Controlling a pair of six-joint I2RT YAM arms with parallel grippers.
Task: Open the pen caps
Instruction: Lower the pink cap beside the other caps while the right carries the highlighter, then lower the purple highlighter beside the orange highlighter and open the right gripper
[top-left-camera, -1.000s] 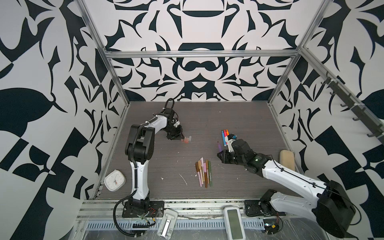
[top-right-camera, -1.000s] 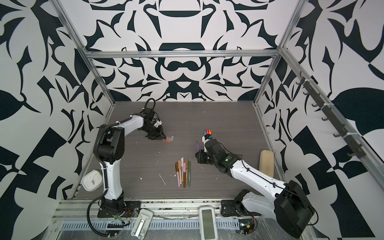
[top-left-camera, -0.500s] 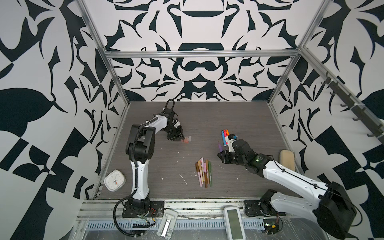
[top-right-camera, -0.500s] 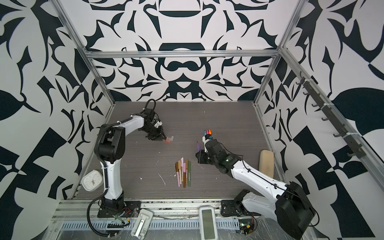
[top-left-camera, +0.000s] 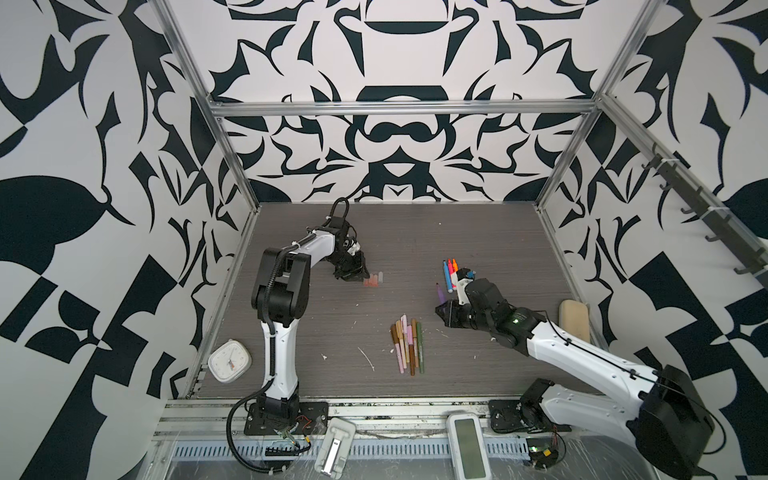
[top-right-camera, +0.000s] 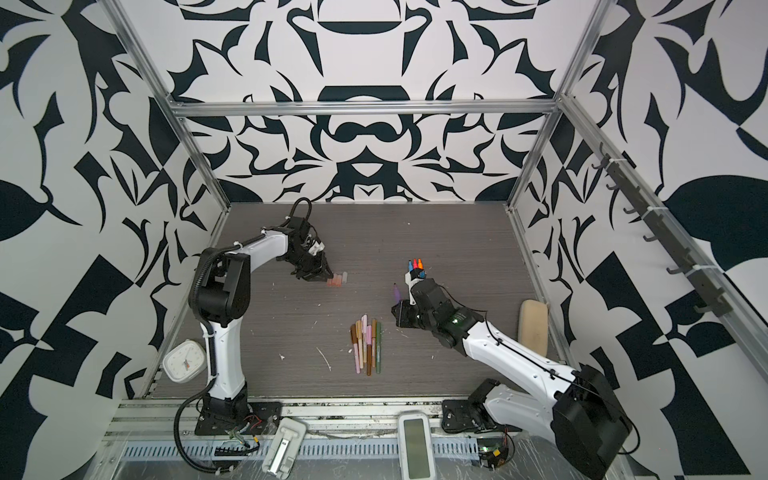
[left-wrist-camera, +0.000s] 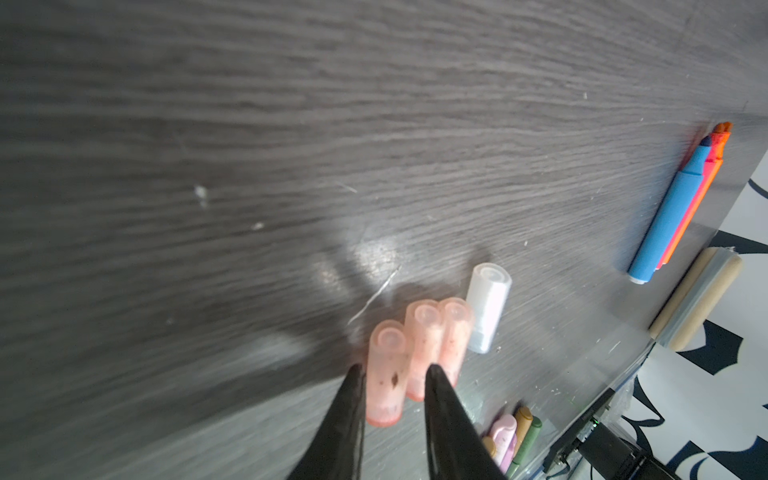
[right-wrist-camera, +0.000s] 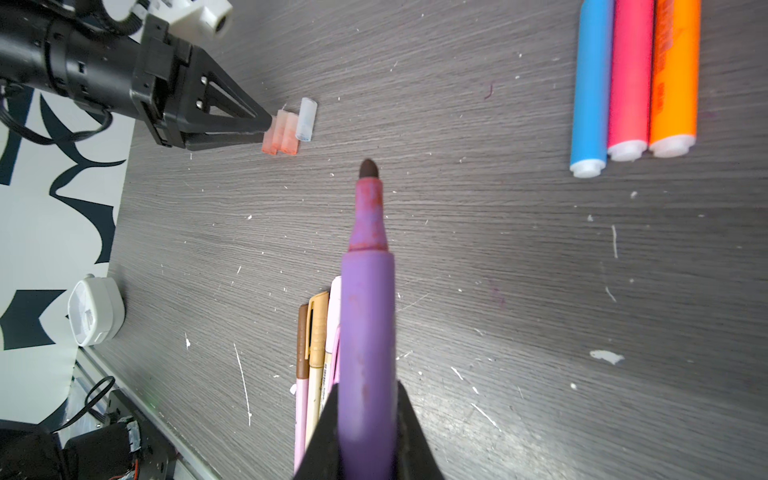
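Note:
My left gripper (left-wrist-camera: 395, 370) (top-left-camera: 365, 277) is low over the table, jaws slightly open. A translucent pinkish pen cap (left-wrist-camera: 386, 374) lies between the tips, with a gap on one side. Two more pinkish caps (left-wrist-camera: 440, 336) and a clear cap (left-wrist-camera: 488, 307) lie right beside it; this cluster of caps (top-left-camera: 372, 280) (top-right-camera: 337, 280) shows in both top views. My right gripper (right-wrist-camera: 367, 386) (top-left-camera: 442, 309) is shut on an uncapped purple pen (right-wrist-camera: 368, 311) (top-right-camera: 397, 292), held off the table. Blue (right-wrist-camera: 590, 83), red (right-wrist-camera: 629, 75) and orange (right-wrist-camera: 673, 70) pens lie uncapped side by side. Several slim capped pens (top-left-camera: 408, 343) lie bundled at the front centre.
A white clock (top-left-camera: 230, 360) sits at the front left corner. A tan sponge block (top-left-camera: 574, 318) lies by the right wall. White flecks of debris (top-left-camera: 368, 359) are scattered over the dark wood-grain table. Patterned walls close in three sides.
The left jaws have parted a little around the pinkish cap, which now rests on the table beside the others. Neither arm has visibly shifted.

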